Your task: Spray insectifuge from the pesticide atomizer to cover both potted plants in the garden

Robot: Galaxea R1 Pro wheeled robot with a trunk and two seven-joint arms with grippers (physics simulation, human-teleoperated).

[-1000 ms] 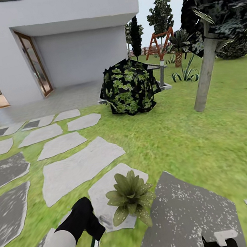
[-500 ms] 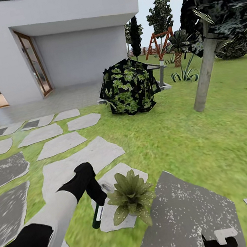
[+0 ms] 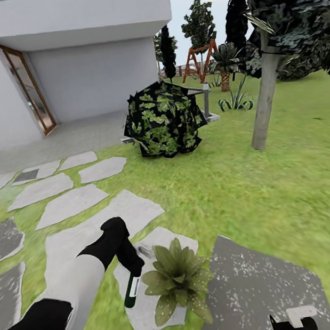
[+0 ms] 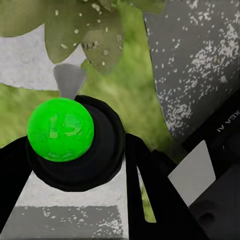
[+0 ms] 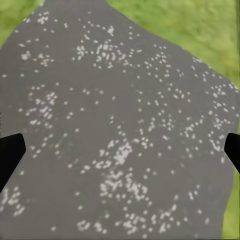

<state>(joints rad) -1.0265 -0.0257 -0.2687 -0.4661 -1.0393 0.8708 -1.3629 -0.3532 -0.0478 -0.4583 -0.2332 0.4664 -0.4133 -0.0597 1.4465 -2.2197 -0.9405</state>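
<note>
head view: left gripper (image 3: 128, 258) clamped on the pesticide atomizer (image 3: 131, 291), just beside a potted plant (image 3: 177, 281) on a stepping stone (image 3: 137, 310); right gripper (image 5: 120, 150) spread wide above speckled paving (image 5: 120, 125).

Glossy green plastic atomizer (image 4: 60, 129), speckled stone paving (image 5: 120, 130)

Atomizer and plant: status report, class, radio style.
Left gripper shut on atomizer, nozzle toward potted plant. Grey spray cone at the leaves. Right gripper open over dark paving. Nothing between nozzle and plant.
</note>
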